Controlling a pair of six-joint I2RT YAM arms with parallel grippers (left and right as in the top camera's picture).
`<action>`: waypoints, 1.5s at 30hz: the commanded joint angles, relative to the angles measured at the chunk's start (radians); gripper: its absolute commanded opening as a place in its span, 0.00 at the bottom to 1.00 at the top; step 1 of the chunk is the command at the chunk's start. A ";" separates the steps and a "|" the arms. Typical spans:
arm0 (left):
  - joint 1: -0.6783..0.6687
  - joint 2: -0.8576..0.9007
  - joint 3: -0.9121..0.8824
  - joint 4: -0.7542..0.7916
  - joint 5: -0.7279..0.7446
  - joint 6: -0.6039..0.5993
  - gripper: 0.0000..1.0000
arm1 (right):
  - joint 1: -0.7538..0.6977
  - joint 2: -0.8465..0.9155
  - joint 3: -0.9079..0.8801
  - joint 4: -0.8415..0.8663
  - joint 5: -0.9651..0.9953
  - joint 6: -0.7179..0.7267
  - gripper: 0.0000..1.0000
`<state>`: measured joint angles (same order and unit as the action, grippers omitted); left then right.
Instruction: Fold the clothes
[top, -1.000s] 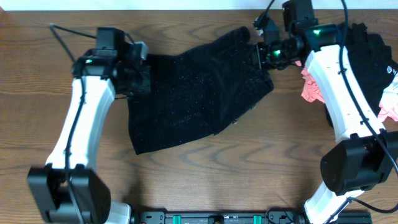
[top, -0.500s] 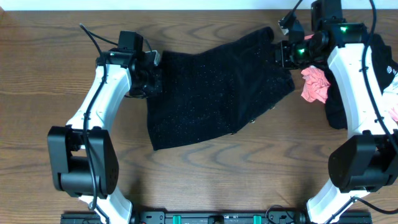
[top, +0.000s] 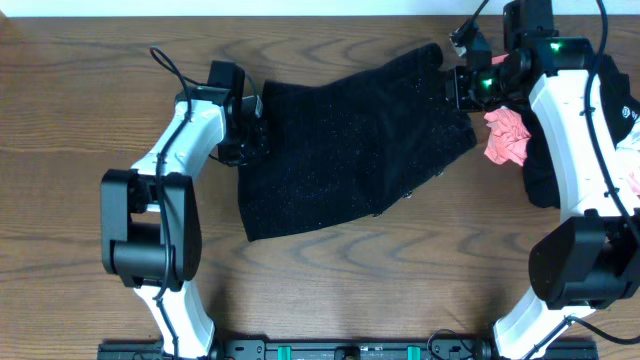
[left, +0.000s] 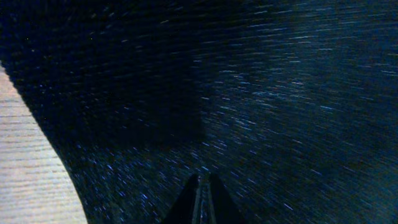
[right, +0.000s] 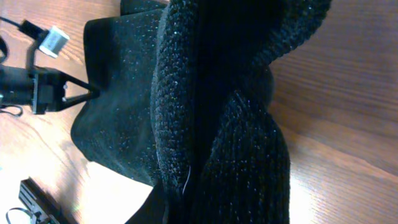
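Progress check: seeing the clothes (top: 350, 140) held up off the worktop (top: 330, 290) at their right end, left end effector (top: 252, 125) pressed together at the left edge, right end effector (top: 458, 85) pinching the bunched top-right corner, showing no finished fold, leaving all folding ahead.

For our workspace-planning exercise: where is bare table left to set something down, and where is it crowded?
Free: table in front of the black garment, between left arm and right arm; also outside the left arm. Crowded: right edge, with pink cloth and dark clothes pile.
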<state>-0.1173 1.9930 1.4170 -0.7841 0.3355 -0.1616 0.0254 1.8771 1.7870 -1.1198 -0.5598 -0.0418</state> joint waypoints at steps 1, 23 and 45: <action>0.000 0.026 -0.008 0.001 -0.041 -0.025 0.06 | -0.034 -0.041 0.034 -0.003 -0.024 -0.019 0.01; -0.025 0.027 -0.014 0.042 -0.044 -0.022 0.06 | -0.078 -0.041 0.034 -0.027 -0.024 -0.027 0.01; -0.023 0.027 -0.184 0.253 0.062 -0.030 0.06 | -0.072 -0.041 0.034 -0.063 -0.077 -0.050 0.01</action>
<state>-0.1345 1.9999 1.2816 -0.5533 0.3046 -0.1867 -0.0425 1.8771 1.7870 -1.1820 -0.5800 -0.0727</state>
